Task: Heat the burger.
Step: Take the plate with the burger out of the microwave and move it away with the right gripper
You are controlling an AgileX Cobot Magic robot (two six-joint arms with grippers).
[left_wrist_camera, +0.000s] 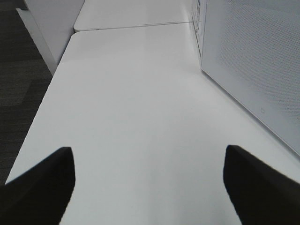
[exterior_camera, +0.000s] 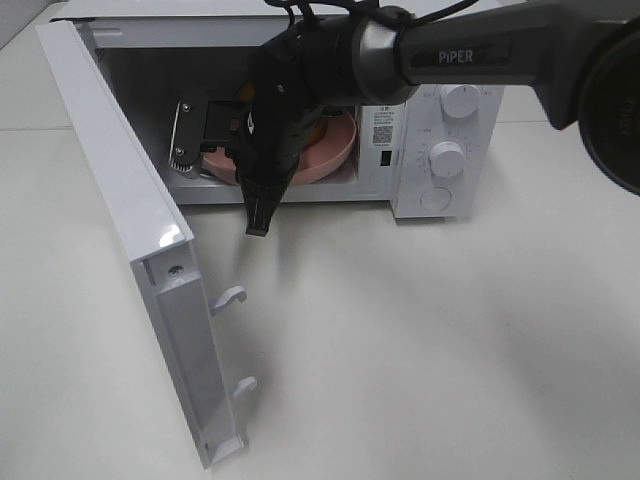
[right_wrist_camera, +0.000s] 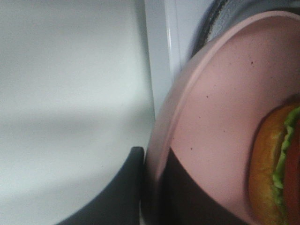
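Observation:
The burger (right_wrist_camera: 276,168), a golden bun with green lettuce, lies on the pink plate (right_wrist_camera: 220,112). In the exterior high view the plate (exterior_camera: 335,150) sits inside the open microwave (exterior_camera: 420,190), and my right arm hides the burger there. My right gripper (right_wrist_camera: 152,187) is shut on the plate's rim, one finger (right_wrist_camera: 119,192) outside it and the other on the plate's inner face. Its jaw end (exterior_camera: 188,130) reaches into the cavity at the plate's left side. Away from the plate, my left gripper (left_wrist_camera: 147,187) is open over bare table beside the microwave's perforated side wall (left_wrist_camera: 253,61).
The microwave door (exterior_camera: 130,220) swings wide open toward the front left, with two latch hooks (exterior_camera: 232,296) sticking out. Two knobs (exterior_camera: 447,158) are on the right control panel. The white table (exterior_camera: 420,350) extends in front; its edge drops to dark floor (left_wrist_camera: 18,93).

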